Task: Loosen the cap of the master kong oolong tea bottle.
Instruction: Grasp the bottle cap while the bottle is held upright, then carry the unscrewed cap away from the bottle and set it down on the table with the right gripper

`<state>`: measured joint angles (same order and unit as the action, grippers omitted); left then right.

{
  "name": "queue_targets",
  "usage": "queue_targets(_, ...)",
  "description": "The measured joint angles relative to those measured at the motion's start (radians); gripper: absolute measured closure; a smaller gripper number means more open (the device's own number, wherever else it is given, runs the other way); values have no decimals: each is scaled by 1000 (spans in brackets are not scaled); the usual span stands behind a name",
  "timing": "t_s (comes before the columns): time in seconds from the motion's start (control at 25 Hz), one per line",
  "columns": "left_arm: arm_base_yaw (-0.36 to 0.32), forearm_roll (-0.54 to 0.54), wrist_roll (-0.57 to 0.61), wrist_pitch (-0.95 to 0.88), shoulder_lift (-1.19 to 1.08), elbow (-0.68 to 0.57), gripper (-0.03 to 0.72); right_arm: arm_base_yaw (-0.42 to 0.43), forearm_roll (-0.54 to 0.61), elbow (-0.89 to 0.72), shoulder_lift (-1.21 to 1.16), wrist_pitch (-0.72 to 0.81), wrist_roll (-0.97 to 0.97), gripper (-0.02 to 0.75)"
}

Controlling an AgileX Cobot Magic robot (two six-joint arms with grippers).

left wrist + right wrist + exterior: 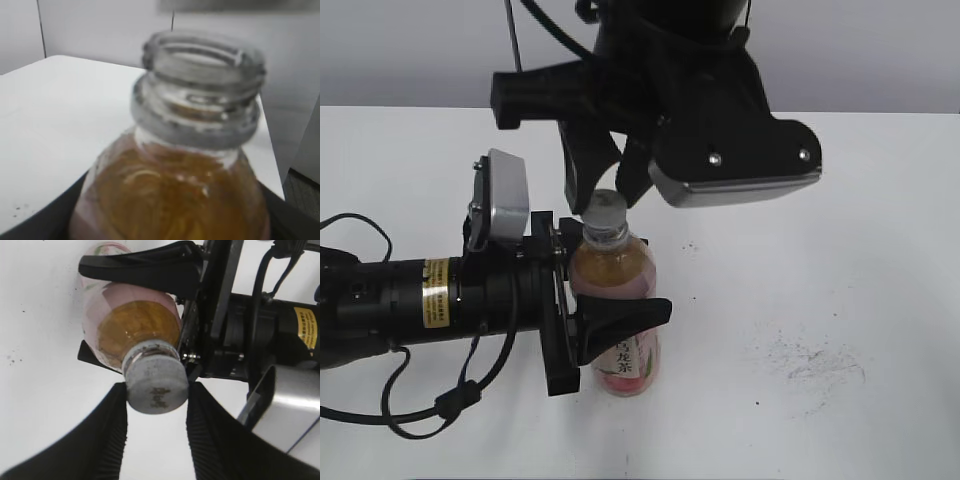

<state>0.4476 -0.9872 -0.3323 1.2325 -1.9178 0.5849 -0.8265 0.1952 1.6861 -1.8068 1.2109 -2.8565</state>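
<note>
The master kong oolong tea bottle [612, 268] stands upright on the white table, with amber tea and a pink label. My left gripper [625, 290] comes in from the left and is shut on the bottle's body, one dark finger across its front. The grey-white cap [605, 207] is held just above the bottle's neck. My right gripper [608, 193] hangs above it, one finger on each side of the cap. In the right wrist view the cap [155, 382] with its dark mark sits between the ribbed fingertips of the right gripper [157, 396], touching both. The left wrist view shows the bottle's shoulder [175, 190] blurred.
The white table [860, 250] reaches a grey wall at the back. Dark smudges [810, 362] mark the table right of the bottle. The left arm and its cables [410, 300] lie across the table's left side.
</note>
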Motion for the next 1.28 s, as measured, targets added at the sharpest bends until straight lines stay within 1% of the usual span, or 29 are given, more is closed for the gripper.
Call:
queue_targets(0.12, 1, 28, -19, -5, 0, 0, 243, -7, 13, 27, 12, 0, 5, 464)
queue_targets(0.24, 1, 35, -25, -8, 0, 0, 243, -9, -4, 29, 28, 1, 79, 464)
queue_targets(0.32, 1, 36, -26, -8, 0, 0, 243, -9, -51, 29, 33, 1, 189, 464)
queue_targets(0.36, 1, 36, -26, -8, 0, 0, 243, -9, -94, 29, 35, 1, 263, 464)
queue_targets(0.48, 1, 37, -26, -8, 0, 0, 243, -3, -240, 29, 39, 1, 626, 464)
queue_targets(0.56, 1, 37, -26, -8, 0, 0, 243, 15, -327, 25, 36, 1, 941, 464)
queue_targets(0.64, 1, 37, -26, -8, 0, 0, 243, 56, -385, 12, 23, 1, 1211, 464)
queue_targets(0.76, 1, 37, -26, -8, 0, 0, 243, 149, -424, -41, -20, 1, 1556, 464)
queue_targets(0.88, 1, 37, -26, -8, 0, 0, 243, 252, -409, -97, -70, 1, 1791, 464)
queue_targets(0.96, 1, 37, -26, -8, 0, 0, 243, 309, -356, -124, -106, 1, 1911, 464)
queue_targets(1.0, 1, 37, -26, -8, 0, 0, 243, 334, -312, -137, -125, 2, 1971, 464)
queue_targets(1.12, 1, 36, -26, -8, 0, 0, 243, 375, -195, -196, -173, -10, 2133, 465)
queue_targets(1.28, 1, 37, -26, -8, 0, 0, 243, 381, -141, -329, -200, -10, 2235, 465)
